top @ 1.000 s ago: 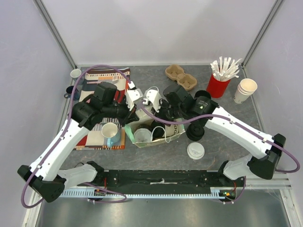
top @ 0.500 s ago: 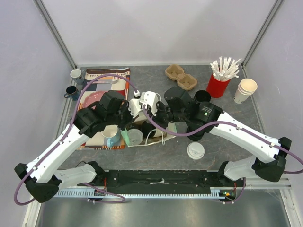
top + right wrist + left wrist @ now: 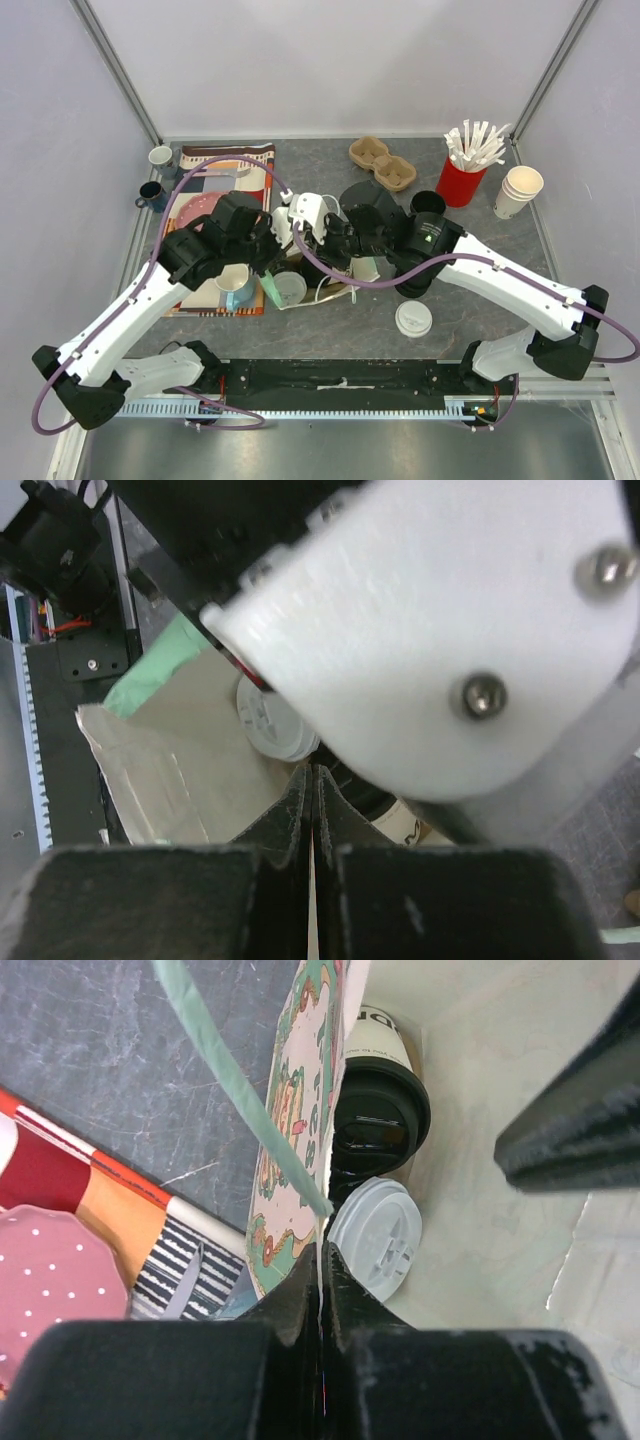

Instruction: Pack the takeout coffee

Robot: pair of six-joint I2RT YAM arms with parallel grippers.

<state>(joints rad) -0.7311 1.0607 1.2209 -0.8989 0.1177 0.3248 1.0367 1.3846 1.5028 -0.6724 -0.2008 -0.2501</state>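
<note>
A printed paper bag (image 3: 338, 292) with green handles stands in the middle of the table. My left gripper (image 3: 284, 262) is shut on its patterned wall (image 3: 300, 1130), jaws pinching the rim (image 3: 320, 1260). My right gripper (image 3: 313, 780) is shut on the opposite plain wall (image 3: 190, 770). Inside the bag lie a takeout coffee with a white lid (image 3: 375, 1235), also seen from above (image 3: 289, 288) and in the right wrist view (image 3: 268, 720), and a black-lidded cup (image 3: 378, 1120). A loose white lid lies on the table near the front right.
A black-lidded cup (image 3: 412, 282) and a lidless black cup (image 3: 428, 203) stand right of the bag. Behind are a cardboard carrier (image 3: 382, 163), a red cup of stirrers (image 3: 462, 180) and stacked paper cups (image 3: 518, 190). A striped placemat (image 3: 215, 170) with a blue mug (image 3: 232, 285) lies left.
Both arms have shifted left and closer together, still pinching the bag's rim. The bag has moved with them and its mouth looks narrower from above.
</note>
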